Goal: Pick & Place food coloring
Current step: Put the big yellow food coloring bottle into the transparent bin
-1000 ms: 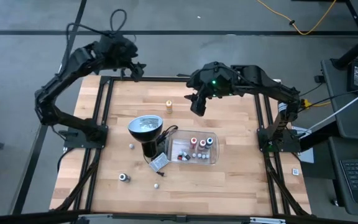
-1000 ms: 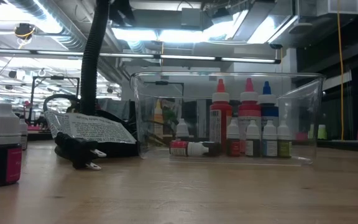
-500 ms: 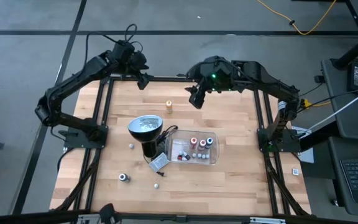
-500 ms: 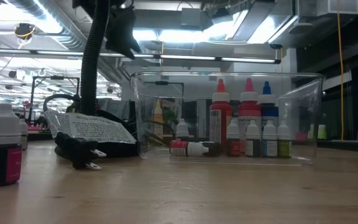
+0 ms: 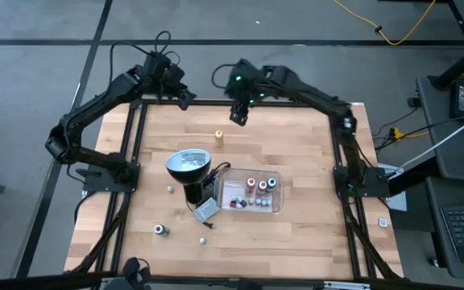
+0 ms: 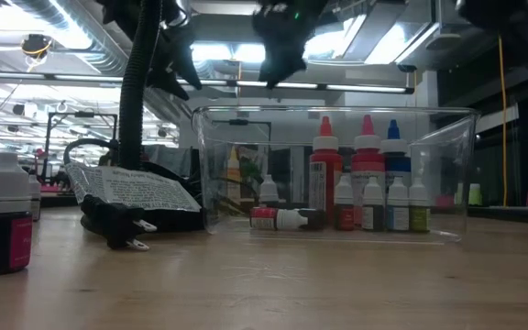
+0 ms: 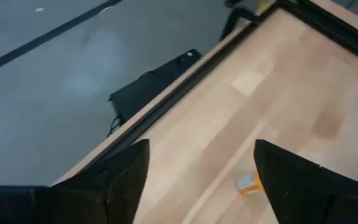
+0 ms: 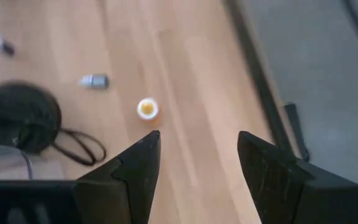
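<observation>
Both arms are hanging over the far edge of the table, well above the wood. The left gripper is hovering at the far left corner with its fingers standing wide apart and nothing between them. The right gripper is hovering just beyond the orange bottle, its fingers parted to a middling gap and also gripping nothing. That orange bottle is standing alone on the bare wood, near the far edge, between the two grippers and well apart from the rest; it is showing in the right wrist view just past the fingertips, and in the left wrist view too. Most of the food coloring is sitting in the clear tray near the table's middle: in the low view, tall red-capped bottles and a blue-capped one are standing at the back, a row of small white-capped ones in front, and one is lying on its side. The lamp is resting just left of the tray. A few strays are lying on the near left part of the table, one dark bottle among them, though from above they are too small to name their colours for sure.
</observation>
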Robot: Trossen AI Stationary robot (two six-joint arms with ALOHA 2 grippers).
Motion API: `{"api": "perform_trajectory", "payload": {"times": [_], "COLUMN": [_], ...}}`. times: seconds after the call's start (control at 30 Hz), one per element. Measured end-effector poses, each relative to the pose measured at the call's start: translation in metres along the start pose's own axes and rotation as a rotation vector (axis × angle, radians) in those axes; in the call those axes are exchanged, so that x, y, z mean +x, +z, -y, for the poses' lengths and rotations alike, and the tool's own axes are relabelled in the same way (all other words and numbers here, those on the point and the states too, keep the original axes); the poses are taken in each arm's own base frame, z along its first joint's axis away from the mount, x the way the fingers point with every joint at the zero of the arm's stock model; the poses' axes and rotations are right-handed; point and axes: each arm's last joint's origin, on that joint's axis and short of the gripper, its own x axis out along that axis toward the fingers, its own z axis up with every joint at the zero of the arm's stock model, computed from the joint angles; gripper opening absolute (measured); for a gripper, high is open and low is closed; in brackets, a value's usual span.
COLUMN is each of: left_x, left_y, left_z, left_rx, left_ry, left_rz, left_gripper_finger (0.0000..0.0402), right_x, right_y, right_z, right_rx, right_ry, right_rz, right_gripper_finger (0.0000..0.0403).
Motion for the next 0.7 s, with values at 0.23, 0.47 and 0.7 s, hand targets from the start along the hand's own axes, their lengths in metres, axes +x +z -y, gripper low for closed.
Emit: {"api": "perform_trajectory", "payload": {"times": [0.23, 0.47, 0.7], "left_x": [-0.003, -0.004, -0.004], "left_y": [0.000, 0.000, -0.001], "left_z": [-0.013, -0.015, -0.015], "left_rx": [-0.064, -0.077, -0.077], "left_ry": [0.034, -0.030, -0.031], "left_rz": [0.003, 0.001, 0.000], "left_gripper_finger": [0.0281, 0.0281, 0.0281], "right_x": [0.062, 0.089, 0.112], "right_y": [-0.005, -0.009, -0.010], "right_z": [-0.004, 0.003, 0.003], "right_rx": [-0.146, -0.220, -0.251], "right_ry": [0.171, 0.273, 0.295], "right_rz": [-0.097, -0.091, -0.092], "right_gripper_finger": [0.0215, 0.0215, 0.0215]}}
